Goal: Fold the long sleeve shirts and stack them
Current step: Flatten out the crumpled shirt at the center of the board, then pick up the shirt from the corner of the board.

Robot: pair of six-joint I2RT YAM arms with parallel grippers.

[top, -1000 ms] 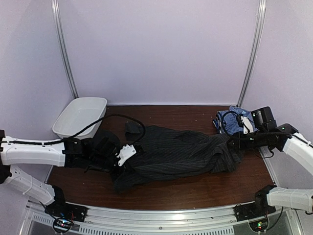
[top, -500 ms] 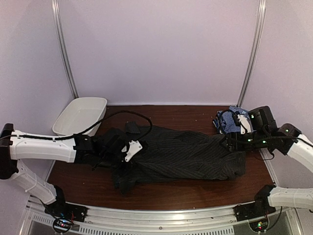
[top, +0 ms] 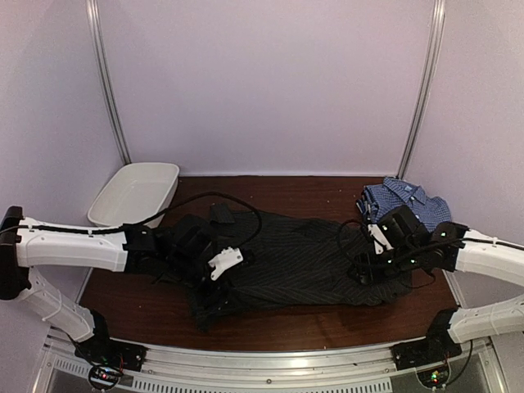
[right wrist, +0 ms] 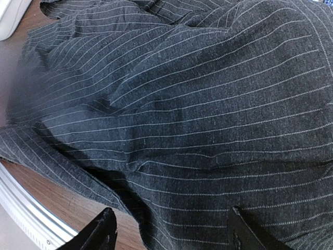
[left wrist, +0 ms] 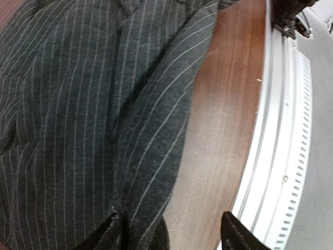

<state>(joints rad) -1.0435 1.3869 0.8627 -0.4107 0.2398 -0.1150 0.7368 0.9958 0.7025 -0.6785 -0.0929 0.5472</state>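
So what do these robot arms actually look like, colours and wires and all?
The left arm and right arm have smooth white tubular shells with black joints and black wrist sections. A black cable loops over the left one. Each ends in two black, pointed jaws. Small coloured lights glow at the black bases.

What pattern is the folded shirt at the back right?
That shirt is a blue-and-white small check, clearest in the top view.

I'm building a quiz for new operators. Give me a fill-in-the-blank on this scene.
The spread-out pinstriped shirt is coloured ___.
The blue checked shirt lies at the table's far ___ corner.
The left gripper and right gripper both stand ___.
Missing: black; right; open.
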